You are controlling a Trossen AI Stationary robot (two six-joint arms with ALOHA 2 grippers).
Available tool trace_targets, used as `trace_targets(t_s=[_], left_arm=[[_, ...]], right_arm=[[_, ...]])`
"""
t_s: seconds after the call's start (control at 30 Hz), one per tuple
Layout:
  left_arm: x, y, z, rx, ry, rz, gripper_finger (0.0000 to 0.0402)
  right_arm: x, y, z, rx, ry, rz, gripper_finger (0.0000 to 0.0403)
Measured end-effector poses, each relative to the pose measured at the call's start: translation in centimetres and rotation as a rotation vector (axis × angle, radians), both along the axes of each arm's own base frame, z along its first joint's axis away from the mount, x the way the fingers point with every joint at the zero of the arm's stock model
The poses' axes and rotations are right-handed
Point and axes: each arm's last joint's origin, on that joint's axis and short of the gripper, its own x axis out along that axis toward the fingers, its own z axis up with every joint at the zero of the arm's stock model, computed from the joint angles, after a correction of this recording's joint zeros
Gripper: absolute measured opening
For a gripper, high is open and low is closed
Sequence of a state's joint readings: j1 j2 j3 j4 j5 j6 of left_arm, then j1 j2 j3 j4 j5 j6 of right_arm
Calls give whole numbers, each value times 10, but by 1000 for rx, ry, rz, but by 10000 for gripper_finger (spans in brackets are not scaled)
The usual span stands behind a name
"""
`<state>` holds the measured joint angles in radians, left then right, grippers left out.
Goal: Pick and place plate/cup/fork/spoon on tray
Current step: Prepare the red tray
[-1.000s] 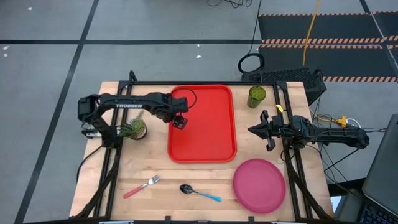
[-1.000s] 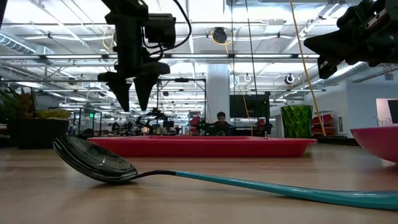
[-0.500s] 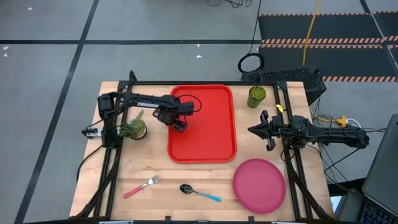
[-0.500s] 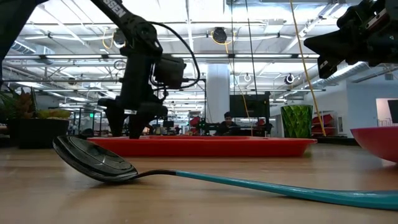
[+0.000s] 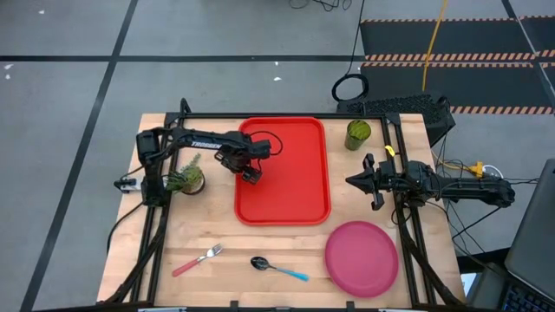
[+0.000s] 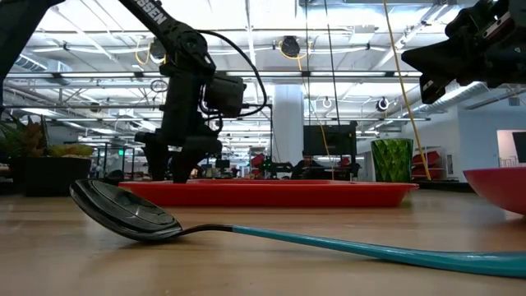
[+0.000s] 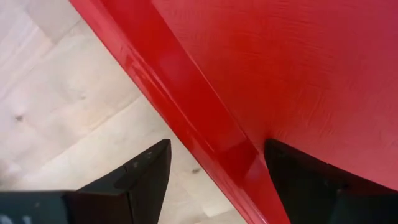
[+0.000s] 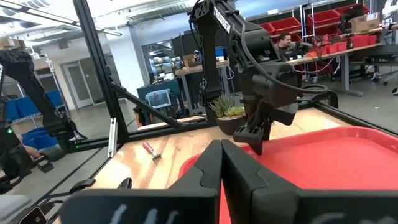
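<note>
Tray (image 5: 290,173) positioning appears to be the step in hand: its left rim is straddled by the spread fingers of the left gripper (image 5: 252,176), while the right gripper (image 5: 371,183) is held shut beside the cup (image 5: 357,134). A squeeze on the rim is called for next, it seems; plate (image 5: 362,258), fork (image 5: 198,259) and spoon (image 5: 278,268) are still left on the table (image 5: 217,234).

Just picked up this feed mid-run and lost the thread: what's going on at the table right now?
The left gripper is down at the left rim of the red tray, open, one finger over the wood outside the rim and the other over the tray floor. It holds nothing. The right gripper is shut and waits above the table to the right of the tray. Nothing is on the tray yet: the cup, plate, fork and spoon all sit on the table.
</note>
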<state>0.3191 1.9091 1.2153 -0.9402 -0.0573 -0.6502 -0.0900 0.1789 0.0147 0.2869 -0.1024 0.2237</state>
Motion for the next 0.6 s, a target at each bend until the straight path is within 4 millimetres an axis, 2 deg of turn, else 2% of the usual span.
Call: trace_targets(t_s=[0.13,0.4,0.6], left_arm=[[2,-3,0,2,-8,-7,231],[2,-3,1,-25,-21,-12,123],[1,-5,1,-49,-7,-83,100]], right_arm=[[0,0,0,0,0,0,0],[0,0,0,0,0,0,0],[0,0,0,0,0,0,0]])
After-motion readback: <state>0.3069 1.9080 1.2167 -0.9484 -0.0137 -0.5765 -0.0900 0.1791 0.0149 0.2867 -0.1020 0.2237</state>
